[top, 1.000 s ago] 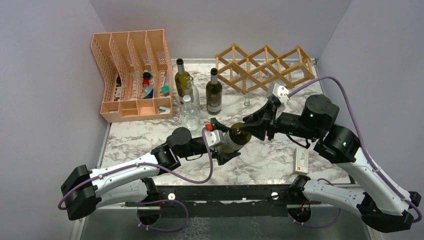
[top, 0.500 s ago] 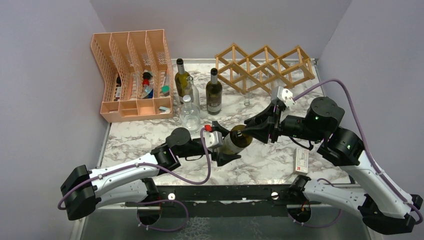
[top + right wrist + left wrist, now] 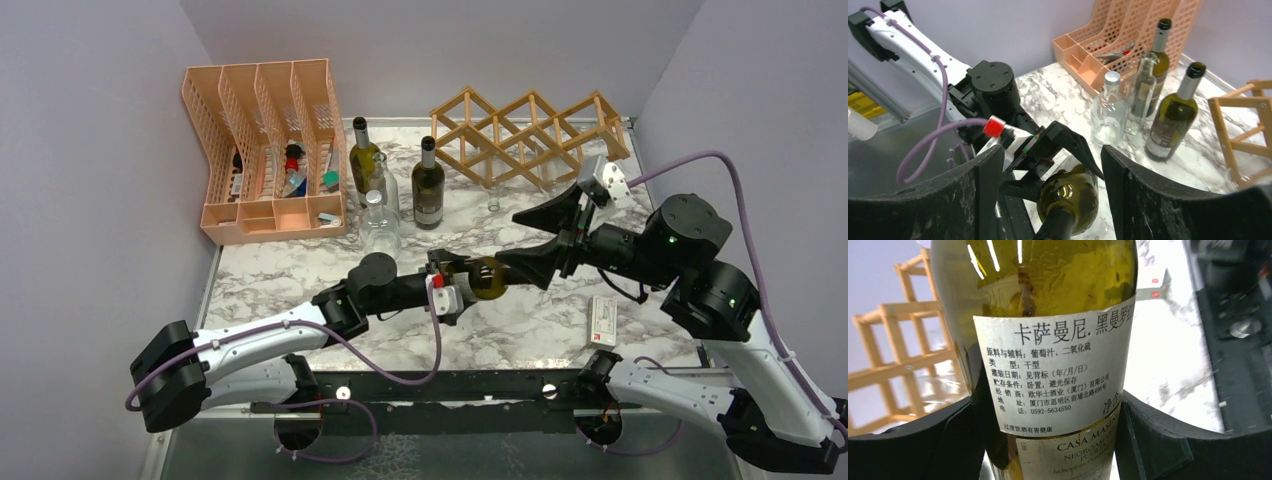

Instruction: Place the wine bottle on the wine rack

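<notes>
A green wine bottle (image 3: 486, 278) lies level above the table's middle, neck pointing right. My left gripper (image 3: 452, 287) is shut on its labelled body (image 3: 1048, 340), the fingers (image 3: 1158, 440) pressing on both sides. My right gripper (image 3: 508, 240) stands open around the neck, and its fingers (image 3: 1128, 190) are clear of the glass (image 3: 1073, 197). The wine rack (image 3: 530, 135), a light wooden lattice, stands at the back right, beyond both grippers; it also shows at the left of the left wrist view (image 3: 893, 360).
A peach mesh organizer (image 3: 265, 150) sits at the back left. Two dark bottles (image 3: 428, 185) (image 3: 362, 155) and clear glass bottles (image 3: 380, 225) stand upright beside it. A small glass (image 3: 493, 200) stands before the rack. A small box (image 3: 603, 322) lies near the right front.
My right gripper has opened off the bottle's neck and drawn back to the right. My left gripper has closed on the bottle's body and shifted it slightly right.
</notes>
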{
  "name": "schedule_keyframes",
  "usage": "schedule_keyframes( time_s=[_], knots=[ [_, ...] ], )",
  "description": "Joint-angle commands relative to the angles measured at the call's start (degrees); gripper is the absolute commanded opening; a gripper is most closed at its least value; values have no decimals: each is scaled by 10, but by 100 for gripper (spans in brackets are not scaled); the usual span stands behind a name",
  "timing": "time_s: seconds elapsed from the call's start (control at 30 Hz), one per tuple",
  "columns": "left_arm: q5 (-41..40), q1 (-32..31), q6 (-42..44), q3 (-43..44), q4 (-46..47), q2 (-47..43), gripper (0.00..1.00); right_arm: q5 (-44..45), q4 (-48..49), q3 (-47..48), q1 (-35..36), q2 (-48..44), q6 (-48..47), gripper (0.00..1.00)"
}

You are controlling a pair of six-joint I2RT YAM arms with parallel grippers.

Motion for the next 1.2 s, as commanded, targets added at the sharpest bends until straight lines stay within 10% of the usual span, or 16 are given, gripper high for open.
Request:
schedule_keyframes(
  time_s=[0.0,0.43,1.17],
  knots=[
    [-28,1,214,49,55,13,0,73,-71,38,4,9,14,74],
    [-48,2,529,165,-27,102,0,195,-258,11,4,1,87,73],
    [-67,7,672,261,-150,143,0,198,-285,-107,4,26,159,62]
  ],
)
